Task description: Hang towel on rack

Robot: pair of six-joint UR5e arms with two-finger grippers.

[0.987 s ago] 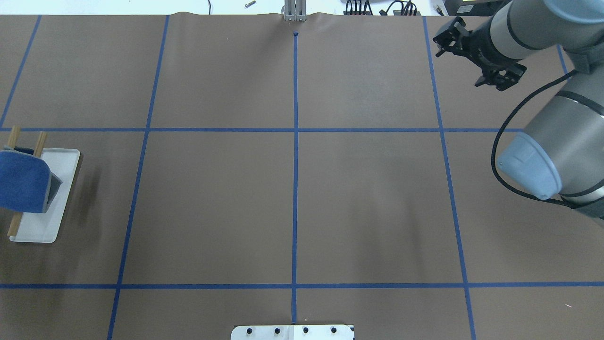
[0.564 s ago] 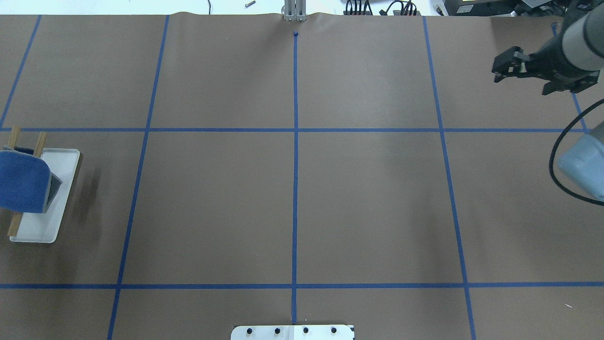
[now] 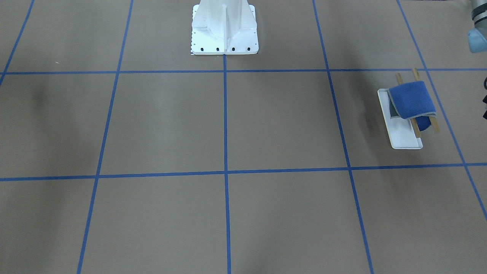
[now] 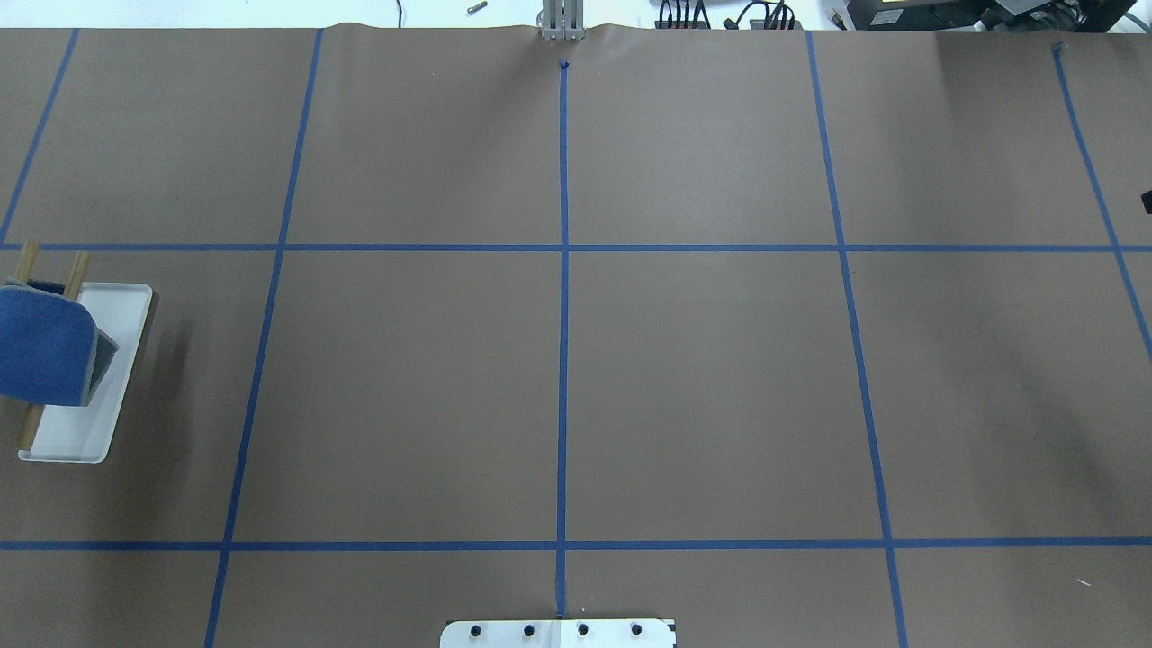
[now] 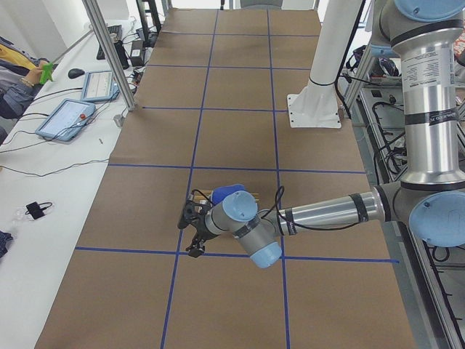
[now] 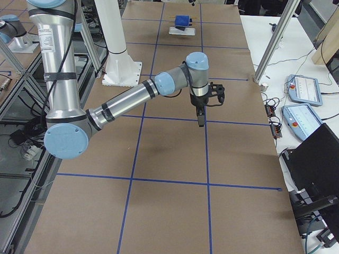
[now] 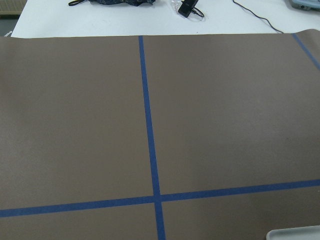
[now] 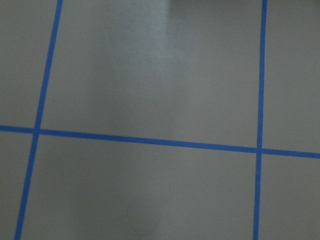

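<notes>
Left hand (image 5: 195, 249) hangs near rack (image 3: 403, 139) bearing towel (image 3: 412, 99).

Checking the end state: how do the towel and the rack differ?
The towel is bright blue cloth; the rack is white with wooden rods. The towel drapes over both rods; the rack's tray lies flat. The towel is narrower than the rack, so rod ends stick out. They touch.

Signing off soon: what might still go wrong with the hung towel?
The left gripper hangs close beside the rack in the left side view; a careless retreat might knock it. The towel lies loosely over the rods, one part sagging lower, so a jolt might slide it off.
</notes>
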